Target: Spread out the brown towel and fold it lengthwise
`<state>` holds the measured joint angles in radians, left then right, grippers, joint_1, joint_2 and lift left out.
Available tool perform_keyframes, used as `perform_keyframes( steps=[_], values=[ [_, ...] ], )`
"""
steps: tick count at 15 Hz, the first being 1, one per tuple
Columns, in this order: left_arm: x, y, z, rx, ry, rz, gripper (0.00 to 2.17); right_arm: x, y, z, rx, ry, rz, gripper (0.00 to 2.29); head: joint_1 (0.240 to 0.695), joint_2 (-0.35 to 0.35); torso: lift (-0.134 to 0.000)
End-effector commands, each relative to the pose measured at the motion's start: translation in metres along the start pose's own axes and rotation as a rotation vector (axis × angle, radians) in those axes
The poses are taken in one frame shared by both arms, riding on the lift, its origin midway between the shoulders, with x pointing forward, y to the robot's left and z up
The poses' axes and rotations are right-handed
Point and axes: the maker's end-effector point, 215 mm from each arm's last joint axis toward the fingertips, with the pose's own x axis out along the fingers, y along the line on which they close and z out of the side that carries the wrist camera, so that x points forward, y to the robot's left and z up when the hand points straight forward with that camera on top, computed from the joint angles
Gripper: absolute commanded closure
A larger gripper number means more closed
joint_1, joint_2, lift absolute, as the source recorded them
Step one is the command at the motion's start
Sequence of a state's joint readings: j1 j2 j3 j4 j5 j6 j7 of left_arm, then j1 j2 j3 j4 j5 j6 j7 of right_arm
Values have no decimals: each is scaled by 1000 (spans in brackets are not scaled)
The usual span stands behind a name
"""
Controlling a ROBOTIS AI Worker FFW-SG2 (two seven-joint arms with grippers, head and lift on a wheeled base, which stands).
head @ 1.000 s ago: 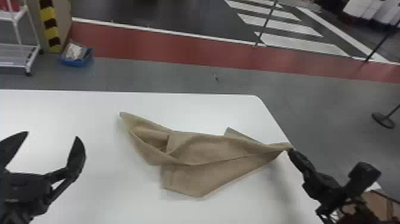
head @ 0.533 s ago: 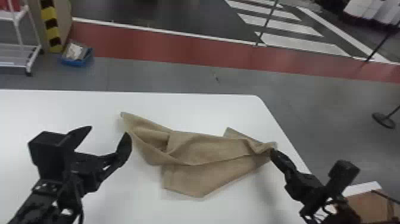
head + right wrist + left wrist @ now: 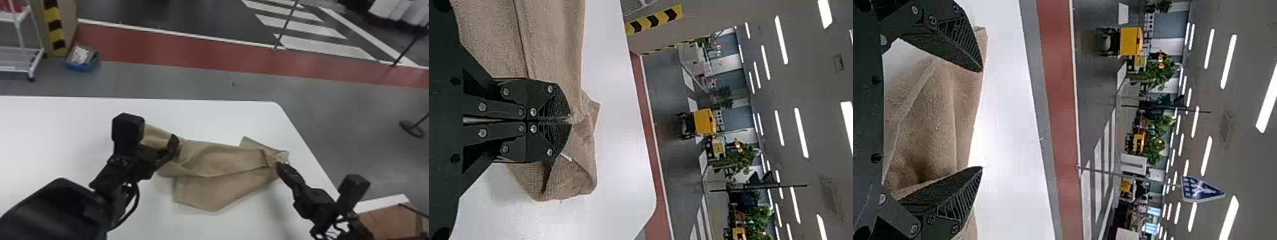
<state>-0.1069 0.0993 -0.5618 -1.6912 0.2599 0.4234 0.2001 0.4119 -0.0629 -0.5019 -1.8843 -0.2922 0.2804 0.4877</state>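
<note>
On the left, the left gripper [image 3: 982,119] has its fingers apart over the left part of the towel [image 3: 223,159]. If it closes on a bunched fold, it may take several layers at once, and pulling would drag the crumple along rather than open it. If it closes too high, it may catch nothing. In the middle, the near flap lies under the upper layer and could stay tucked if only the top is pulled. On the right, the right gripper [image 3: 570,120] is clamped on the towel near its right end; a small pinch like that may slip under a hard tug.

As for room, the table [image 3: 63,127] is broad and bare to the left, so stretching that way looks safest. A bare strip runs between towel and far edge. The right edge is near the pinched end, so cloth pulled that way could hang over.
</note>
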Motion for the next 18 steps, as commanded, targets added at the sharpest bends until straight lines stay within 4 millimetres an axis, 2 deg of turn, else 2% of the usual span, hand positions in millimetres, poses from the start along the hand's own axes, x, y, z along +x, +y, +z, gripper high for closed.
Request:
perform_keyframes(
  steps=[1, 3, 6, 11, 15, 16, 17, 18],
  values=[
    [21, -5, -4, 39, 33, 8, 215, -1, 3, -2, -6, -1, 6, 1480, 695, -350, -124],
    [33, 6, -14, 57, 75, 39, 215, -2, 7, -2, -12, -6, 11, 1480, 695, -350, -124],
    [37, 21, -17, 79, 107, 76, 215, -3, 7, 0, -17, -12, 11, 1480, 695, -350, -124],
    [26, 45, -64, 125, 288, 120, 215, -1, 15, 2, -23, -21, 26, 1480, 695, -350, -124],
    [25, 47, -63, 125, 291, 121, 218, 1, 17, 2, -22, -22, 30, 1480, 695, -350, -124],
    [25, 46, -63, 123, 290, 120, 319, 1, 16, 3, -23, -24, 27, 1480, 695, -350, -124],
    [26, 45, -60, 122, 284, 118, 333, 1, 16, 2, -23, -22, 27, 1480, 695, -350, -124],
    [26, 42, -58, 122, 278, 113, 468, 1, 16, 2, -23, -23, 27, 1480, 695, -350, -124]
  ],
)
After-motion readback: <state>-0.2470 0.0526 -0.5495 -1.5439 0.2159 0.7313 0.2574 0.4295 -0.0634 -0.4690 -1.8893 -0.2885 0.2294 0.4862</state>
